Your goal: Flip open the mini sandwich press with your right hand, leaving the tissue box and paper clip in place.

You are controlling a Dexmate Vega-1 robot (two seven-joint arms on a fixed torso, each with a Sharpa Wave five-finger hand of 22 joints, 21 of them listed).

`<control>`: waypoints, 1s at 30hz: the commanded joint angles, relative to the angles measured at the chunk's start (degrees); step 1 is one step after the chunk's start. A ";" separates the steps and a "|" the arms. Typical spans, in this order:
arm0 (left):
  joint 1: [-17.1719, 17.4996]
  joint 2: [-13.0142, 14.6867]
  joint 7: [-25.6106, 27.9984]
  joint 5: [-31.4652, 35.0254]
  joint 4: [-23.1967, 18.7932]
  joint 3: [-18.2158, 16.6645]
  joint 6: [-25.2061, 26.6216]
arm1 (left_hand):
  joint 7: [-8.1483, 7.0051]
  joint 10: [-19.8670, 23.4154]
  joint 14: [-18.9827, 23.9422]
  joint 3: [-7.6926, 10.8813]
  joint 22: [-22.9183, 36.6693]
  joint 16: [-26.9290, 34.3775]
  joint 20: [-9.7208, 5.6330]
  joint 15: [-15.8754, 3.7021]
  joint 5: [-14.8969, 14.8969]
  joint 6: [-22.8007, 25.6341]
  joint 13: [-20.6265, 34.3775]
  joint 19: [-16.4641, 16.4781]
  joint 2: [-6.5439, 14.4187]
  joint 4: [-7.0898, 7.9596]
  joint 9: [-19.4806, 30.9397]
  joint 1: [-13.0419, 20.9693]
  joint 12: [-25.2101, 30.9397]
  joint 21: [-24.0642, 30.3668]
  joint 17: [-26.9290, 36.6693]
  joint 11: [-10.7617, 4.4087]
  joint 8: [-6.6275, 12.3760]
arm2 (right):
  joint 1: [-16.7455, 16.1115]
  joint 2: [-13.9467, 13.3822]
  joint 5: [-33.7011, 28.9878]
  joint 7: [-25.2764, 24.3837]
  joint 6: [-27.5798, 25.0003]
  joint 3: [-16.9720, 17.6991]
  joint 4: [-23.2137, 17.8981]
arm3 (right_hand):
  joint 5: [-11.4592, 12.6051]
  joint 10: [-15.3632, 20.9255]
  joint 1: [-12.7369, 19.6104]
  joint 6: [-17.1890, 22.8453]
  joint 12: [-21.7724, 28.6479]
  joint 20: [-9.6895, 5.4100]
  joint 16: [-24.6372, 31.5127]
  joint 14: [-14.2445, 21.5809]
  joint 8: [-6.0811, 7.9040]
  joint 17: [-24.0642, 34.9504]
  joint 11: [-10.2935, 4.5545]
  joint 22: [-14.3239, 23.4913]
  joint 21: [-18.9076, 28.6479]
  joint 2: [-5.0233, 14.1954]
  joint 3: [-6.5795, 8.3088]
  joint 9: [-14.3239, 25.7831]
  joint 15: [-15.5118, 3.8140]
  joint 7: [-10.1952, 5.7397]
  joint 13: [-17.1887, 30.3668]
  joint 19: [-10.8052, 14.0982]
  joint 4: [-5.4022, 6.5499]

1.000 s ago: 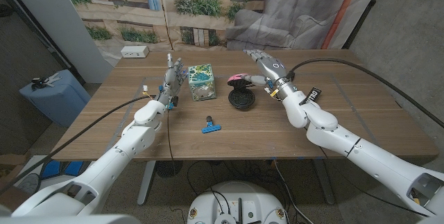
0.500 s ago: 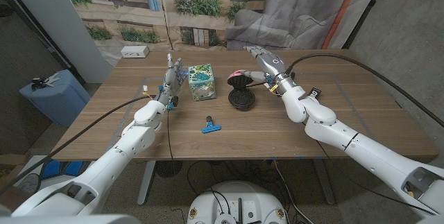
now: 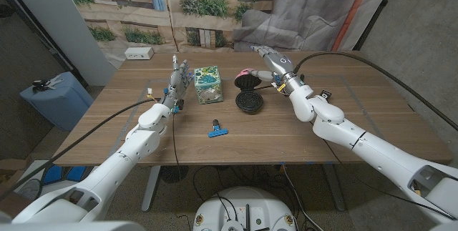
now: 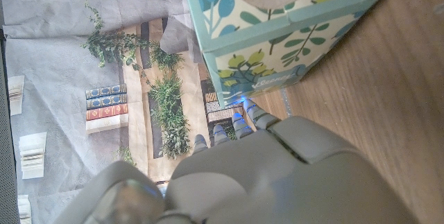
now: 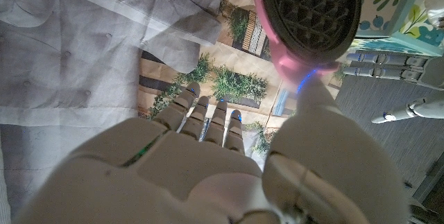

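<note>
Two robot hands work a wooden table (image 3: 358, 124) whose right half and near edge we see lying bare, offering open room. One mini sandwich press (image 3: 248, 94) sits near the table's middle toward the far side, its pink lid (image 3: 245, 79) raised and the black ribbed plate (image 3: 249, 102) exposed. We see the right hand (image 3: 274, 65) at the lid, its thumb tip touching the pink rim in the right wrist view (image 5: 305, 89), the other fingers (image 5: 208, 116) stretched out and apart, gripping nothing. One tissue box (image 3: 207, 84), teal with a leaf print, stands just left of the press; a small logo on its side (image 4: 277, 78) is too blurred for us to read. The left hand (image 3: 177, 81) stands upright beside the box, fingers extended, holding nothing. One blue paper clip (image 3: 217, 129) lies nearer the front edge, apart from everything
</note>
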 commanded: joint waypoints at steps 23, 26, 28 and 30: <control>-0.02 -0.01 0.01 0.02 0.03 0.01 -0.01 | -0.47 -0.37 -0.38 -0.45 0.16 0.18 -0.20 -2.11 0.26 -1.92 0.14 0.23 2.99 0.04 0.26 -0.02 0.36 0.37 0.19 0.02 0.29 | 7.16 1.19 2.88 4.56 2.50 -2.46 7.20 | 0.34 0.48 -1.35 0.40 -0.16 0.72 -0.17 0.01 -0.65 0.24 0.21 0.07 -0.15 0.64 -0.20 0.21 0.60 0.14 0.21 -0.15 0.60; -0.02 -0.01 0.00 0.02 0.04 0.02 -0.01 | -0.47 -0.40 -0.39 -0.45 0.16 0.18 -0.18 -2.18 0.27 -1.93 0.14 0.24 2.98 0.04 0.26 -0.01 0.34 0.38 0.19 -0.07 0.29 | 7.78 1.36 2.97 4.90 2.85 -2.79 7.80 | 0.32 0.46 -1.48 0.41 -0.18 0.78 -0.18 -0.04 -0.68 0.25 0.19 0.07 -0.16 0.68 -0.24 0.21 0.57 0.13 0.21 -0.20 0.64; -0.02 -0.01 0.00 0.02 0.04 0.02 -0.01 | -0.47 -0.34 -0.37 -0.45 0.16 0.19 -0.20 -2.15 0.27 -1.92 0.14 0.21 2.98 0.04 0.26 -0.01 0.37 0.36 0.19 0.02 0.29 | 8.26 1.53 2.95 5.12 3.05 -3.06 8.28 | 0.32 0.45 -1.56 0.45 -0.18 0.81 -0.17 -0.02 -0.68 0.26 0.18 0.07 -0.16 0.70 -0.26 0.21 0.62 0.14 0.22 -0.20 0.65; -0.02 -0.01 0.00 0.02 0.04 0.02 -0.01 | -0.47 -0.35 -0.40 -0.45 0.16 0.17 -0.15 -2.14 0.27 -1.93 0.14 0.21 2.98 0.04 0.26 -0.01 0.37 0.36 0.19 0.02 0.29 | 8.69 1.70 2.99 5.31 3.28 -3.30 8.77 | 0.31 0.43 -1.60 0.43 -0.19 0.82 -0.17 0.00 -0.70 0.26 0.16 0.07 -0.15 0.72 -0.28 0.21 0.61 0.12 0.22 -0.21 0.65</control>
